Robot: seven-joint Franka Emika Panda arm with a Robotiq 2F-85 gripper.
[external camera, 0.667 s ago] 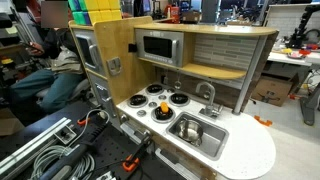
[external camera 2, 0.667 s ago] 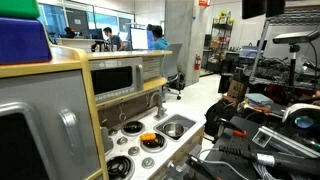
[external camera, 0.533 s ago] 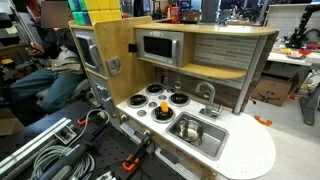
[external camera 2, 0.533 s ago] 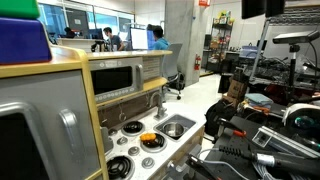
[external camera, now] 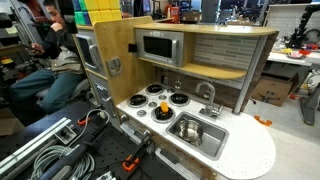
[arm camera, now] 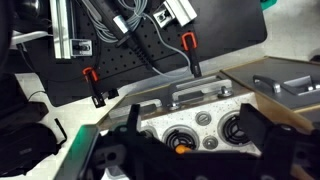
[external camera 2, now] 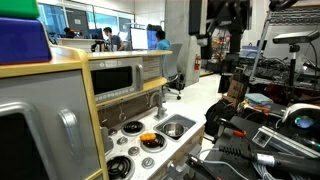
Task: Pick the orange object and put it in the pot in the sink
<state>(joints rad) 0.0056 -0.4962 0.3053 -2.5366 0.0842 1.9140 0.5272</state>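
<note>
The orange object (external camera: 164,110) sits on a front burner of the toy stove; it also shows in an exterior view (external camera 2: 148,138) and low in the wrist view (arm camera: 181,150). The steel sink (external camera: 212,141) lies beside the stove, with the silver pot (external camera: 188,128) inside it and the curved tap (external camera: 207,95) behind. The sink also shows in an exterior view (external camera 2: 176,127). My gripper (arm camera: 192,125) is open and empty, high above the stove, its two dark fingers framing the burners. Dark parts of the arm (external camera 2: 225,20) show at the top of an exterior view. The sink is mostly hidden by the gripper in the wrist view.
Black burners (external camera: 178,98) and knobs (arm camera: 205,120) cover the white worktop (external camera: 250,155). A toy microwave (external camera: 160,46) and wooden cabinet stand behind. Black clamps with red handles (arm camera: 190,45) and cables lie in front of the kitchen. People sit at the back (external camera: 50,50).
The dark arm has come into the top of one exterior view, where it did not show before. The orange object and pot have not moved.
</note>
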